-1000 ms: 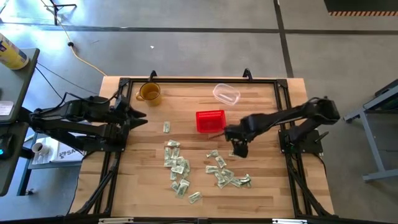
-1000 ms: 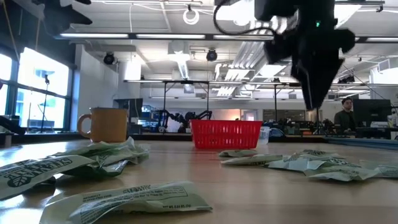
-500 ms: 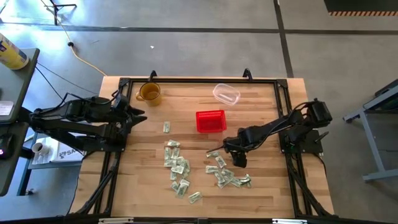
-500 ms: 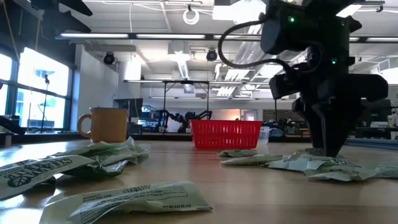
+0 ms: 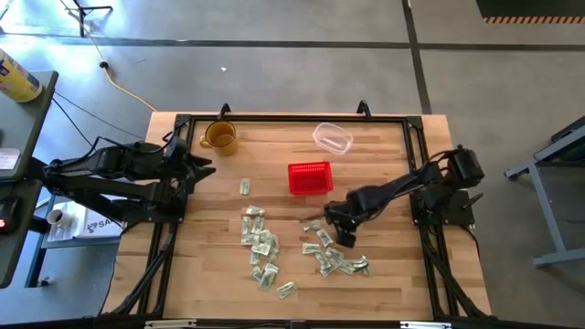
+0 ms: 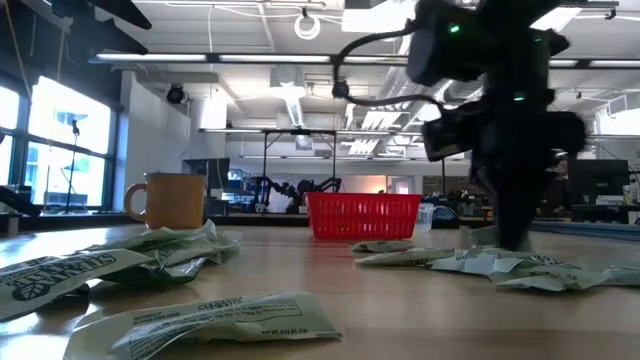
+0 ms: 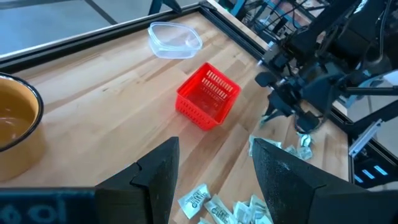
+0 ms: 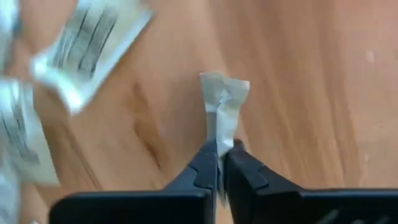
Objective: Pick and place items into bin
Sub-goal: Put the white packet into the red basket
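Wrinkled green-and-white packets lie flat on the wooden table in two groups, a left one (image 5: 260,249) and a right one (image 5: 336,260). The red basket (image 5: 309,177) stands behind them near the table's middle. My right gripper (image 5: 343,230) is down at the far edge of the right group, shut on one packet (image 8: 222,102). At the table's left side, my left gripper (image 7: 214,180) hangs open above the wood with nothing between its fingers. My right gripper pinches a packet between its two fingertips (image 8: 208,163), which point down at the table from above. The paper is bunched into a narrow upright fold (image 8: 219,130) between them. Whether the packet is clear of the wood cannot be told.
An amber mug (image 5: 219,137) stands at the far left and a clear plastic container (image 5: 333,138) at the far middle, behind the basket. A single packet (image 5: 245,186) lies apart, left of the basket. Bare wood stretches along the table's right side.
My right gripper has come down from above the table onto the far edge of the right group of packets, drifting slightly toward the near edge, and has shut on one packet, bunching it up.
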Controlling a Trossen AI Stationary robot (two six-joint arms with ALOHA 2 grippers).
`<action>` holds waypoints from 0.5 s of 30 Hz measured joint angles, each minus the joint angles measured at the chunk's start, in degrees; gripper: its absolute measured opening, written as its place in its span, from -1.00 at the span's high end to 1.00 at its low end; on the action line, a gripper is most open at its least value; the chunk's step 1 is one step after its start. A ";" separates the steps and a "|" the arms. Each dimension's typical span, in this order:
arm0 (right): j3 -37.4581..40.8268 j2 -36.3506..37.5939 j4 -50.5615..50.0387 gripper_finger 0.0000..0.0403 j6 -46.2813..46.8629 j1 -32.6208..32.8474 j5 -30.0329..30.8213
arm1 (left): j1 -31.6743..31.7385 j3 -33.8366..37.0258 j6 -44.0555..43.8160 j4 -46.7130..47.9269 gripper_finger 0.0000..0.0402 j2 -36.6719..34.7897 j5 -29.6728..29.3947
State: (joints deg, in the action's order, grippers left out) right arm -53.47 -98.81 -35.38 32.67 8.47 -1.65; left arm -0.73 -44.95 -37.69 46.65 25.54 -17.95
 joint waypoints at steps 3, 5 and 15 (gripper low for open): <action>-4.10 0.48 0.50 0.90 2.65 -3.99 -1.06 | 0.00 0.00 0.02 -0.02 -0.18 0.00 -0.46; -8.31 2.40 1.10 0.95 0.67 -6.28 -1.27 | 0.00 0.00 0.02 -0.07 -0.18 0.00 -0.46; -21.45 0.06 0.33 0.95 -6.97 -21.01 5.98 | -0.02 0.00 1.13 0.43 -0.18 0.21 -0.54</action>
State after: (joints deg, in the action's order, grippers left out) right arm -74.92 -98.75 -35.05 25.70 -12.54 4.34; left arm -0.75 -44.95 -36.56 47.08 25.75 -18.49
